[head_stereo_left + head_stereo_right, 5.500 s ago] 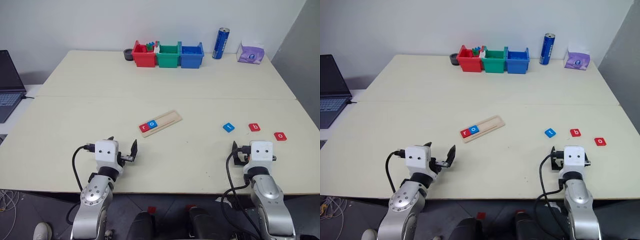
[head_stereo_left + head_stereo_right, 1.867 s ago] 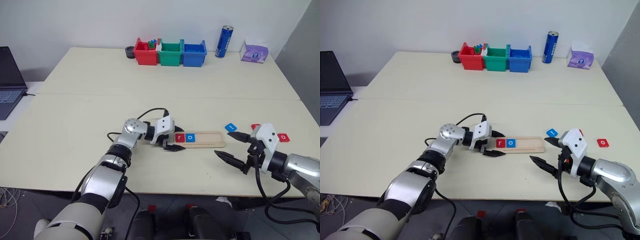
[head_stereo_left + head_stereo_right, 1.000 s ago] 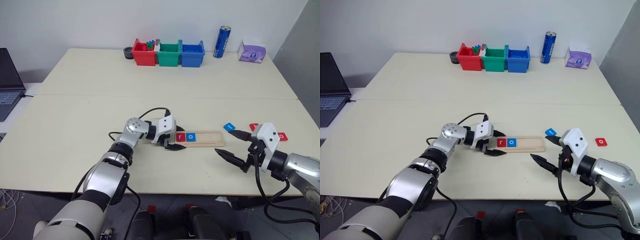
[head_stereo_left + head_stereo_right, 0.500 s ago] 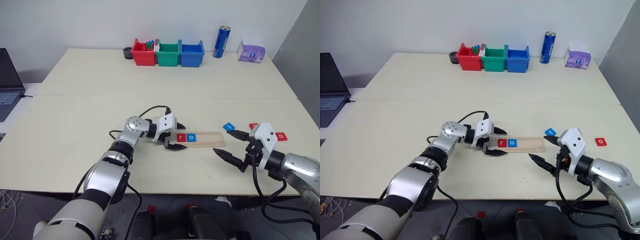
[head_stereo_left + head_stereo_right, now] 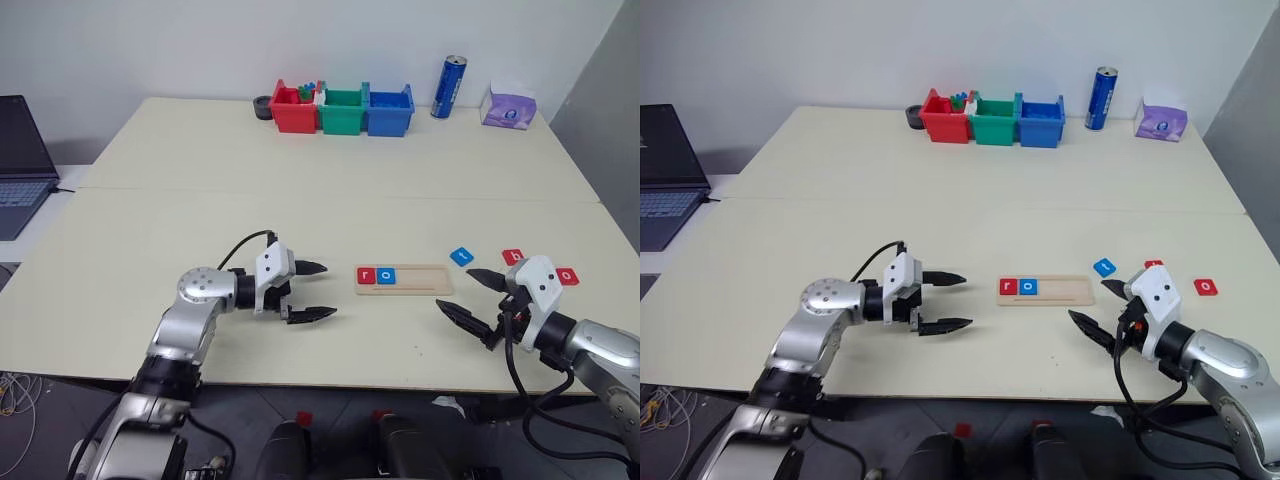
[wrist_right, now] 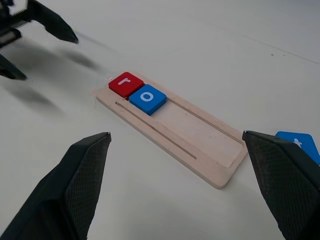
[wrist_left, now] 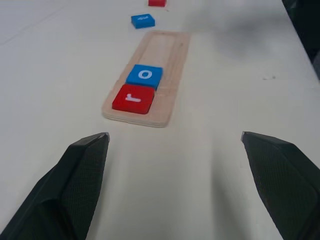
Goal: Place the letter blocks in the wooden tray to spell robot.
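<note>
wooden tray [image 5: 404,279] with two letter blocks [image 5: 376,276], seemingly three outside; both hands [image 5: 310,291] [image 5: 472,296] spread.

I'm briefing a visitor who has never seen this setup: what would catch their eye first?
Probably the wooden tray mid-table, with a red r block and a blue o block at its left end. Next, the left gripper and right gripper, both open, flank it. Three loose blocks lie right of the tray.
</note>
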Controlling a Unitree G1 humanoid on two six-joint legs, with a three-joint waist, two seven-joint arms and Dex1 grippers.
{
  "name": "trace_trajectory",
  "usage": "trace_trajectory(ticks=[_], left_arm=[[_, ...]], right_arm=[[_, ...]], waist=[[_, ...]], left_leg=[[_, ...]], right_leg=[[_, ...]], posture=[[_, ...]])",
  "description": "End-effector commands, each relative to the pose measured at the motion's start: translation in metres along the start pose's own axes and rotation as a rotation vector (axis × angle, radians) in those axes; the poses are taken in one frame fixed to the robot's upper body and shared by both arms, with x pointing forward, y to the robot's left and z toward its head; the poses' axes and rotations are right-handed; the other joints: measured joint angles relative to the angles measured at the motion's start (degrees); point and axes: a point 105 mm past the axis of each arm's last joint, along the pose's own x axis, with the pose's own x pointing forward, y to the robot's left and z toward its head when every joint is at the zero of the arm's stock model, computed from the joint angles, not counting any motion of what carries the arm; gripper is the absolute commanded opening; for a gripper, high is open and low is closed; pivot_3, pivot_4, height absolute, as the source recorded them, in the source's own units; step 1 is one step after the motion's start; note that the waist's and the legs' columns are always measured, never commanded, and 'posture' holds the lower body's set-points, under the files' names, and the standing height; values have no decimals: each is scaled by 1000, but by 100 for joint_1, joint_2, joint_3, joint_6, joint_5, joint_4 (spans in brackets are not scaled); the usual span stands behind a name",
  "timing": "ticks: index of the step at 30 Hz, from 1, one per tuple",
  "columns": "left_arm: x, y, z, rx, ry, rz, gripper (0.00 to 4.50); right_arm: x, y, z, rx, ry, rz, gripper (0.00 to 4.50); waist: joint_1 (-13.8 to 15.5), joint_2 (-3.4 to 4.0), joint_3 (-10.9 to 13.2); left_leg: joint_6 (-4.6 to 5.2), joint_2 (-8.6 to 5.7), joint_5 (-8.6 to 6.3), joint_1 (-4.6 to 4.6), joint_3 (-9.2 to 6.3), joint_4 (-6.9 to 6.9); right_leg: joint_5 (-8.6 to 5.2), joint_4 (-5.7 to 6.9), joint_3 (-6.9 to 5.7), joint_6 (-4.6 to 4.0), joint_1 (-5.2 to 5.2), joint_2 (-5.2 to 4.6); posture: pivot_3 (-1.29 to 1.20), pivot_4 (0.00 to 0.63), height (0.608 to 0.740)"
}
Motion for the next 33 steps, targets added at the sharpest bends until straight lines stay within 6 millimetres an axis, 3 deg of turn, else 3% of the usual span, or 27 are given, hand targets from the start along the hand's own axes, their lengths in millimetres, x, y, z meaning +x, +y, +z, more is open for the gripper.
trace_trajectory(ticks=[1, 10, 16, 21, 33], left_arm=[[-2, 1, 20, 30, -38, 45, 4479], [-2, 3, 21, -8, -59, 159, 4479], [-3, -15, 23, -46, -77, 143, 4479], [-10, -20, 42, -62, -181, 169, 4479], [-8, -39, 48, -83, -206, 108, 4479]], right_arm=[[0, -14, 6, -34, -34, -62, 4500], [5, -36, 0, -33, -5, -168, 4500], [11, -58, -7, 19, 13, -285, 4500], [13, -63, -9, 25, -2, -304, 4500], [34, -75, -16, 49, 7, -297, 4500]], waist=[[10, 0, 0], [-55, 0, 0], [-73, 0, 0], [-68, 0, 0], [-80, 0, 0]], left_leg=[[0, -5, 0, 6, 6, 1], [1, -3, 0, 33, 34, -14], [1, -2, 0, 35, 39, -14], [1, -1, 0, 34, 38, -15], [1, -2, 0, 37, 41, -16]], right_leg=[[-2, -2, -3, 3, 4, 0], [1, -1, 11, 6, 7, 17], [7, -1, 18, -6, 7, 16], [5, -2, 18, -3, 6, 16], [4, -1, 19, -4, 6, 17]], posture=[[0, 150, 740], [0, 150, 740], [0, 150, 740], [0, 150, 740], [0, 150, 740]])
